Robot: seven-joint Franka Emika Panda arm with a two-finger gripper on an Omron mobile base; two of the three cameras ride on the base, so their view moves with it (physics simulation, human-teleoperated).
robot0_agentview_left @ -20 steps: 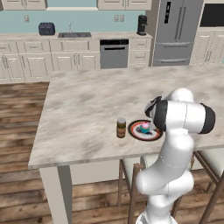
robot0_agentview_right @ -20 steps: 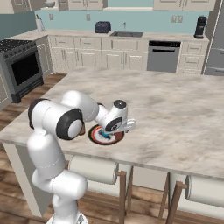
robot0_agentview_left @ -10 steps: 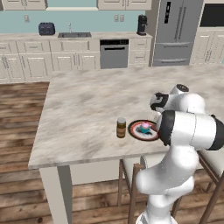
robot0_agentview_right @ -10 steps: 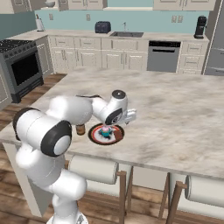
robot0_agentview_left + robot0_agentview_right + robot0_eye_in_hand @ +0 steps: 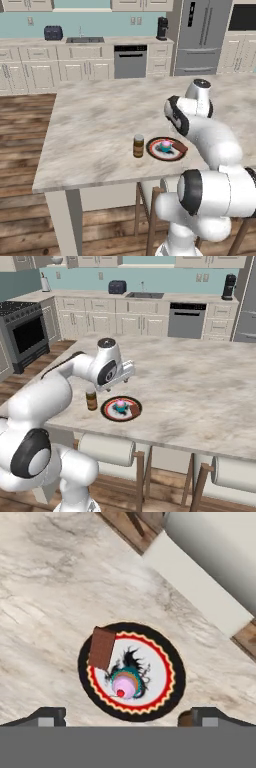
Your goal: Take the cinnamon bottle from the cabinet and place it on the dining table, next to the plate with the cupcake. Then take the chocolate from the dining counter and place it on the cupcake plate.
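chocolate [image 5: 102, 647]: a flat brown bar lying on the plate's rim, left of centre in the hand view, one end reaching slightly over the edge; in the left base view it sits at the plate's right side.
cupcake [image 5: 124, 685]: pink-frosted, upright near the plate's middle, just beside the bar's lower end.
plate [image 5: 167, 657]: red-rimmed, on the tabletop near its front edge, centre of the hand view.
cinnamon bottle [image 5: 138, 146]: upright on the tabletop just left of the plate in the left base view, close but apart from it.
pincer [image 5: 122, 716]: the two finger tips show far apart at the bottom of the hand view with nothing between them, so it is spread wide and empty, above the plate.
progress: judging from how things lie, both placements look done.
risk: the bar overhangs the rim, so a low sweep of the arm could knock it off the plate; the bottle is close enough to be tipped by the same sweep.
tabletop [image 5: 95, 120]: veined marble, bare beyond the plate and bottle.
around: stools [image 5: 106, 449] tucked under the near edge, a dishwasher [image 5: 130, 61] and a toaster [image 5: 53, 33] along the far wall at the top of the frame.
in the way: nothing stands between the pincer and a straight lift.
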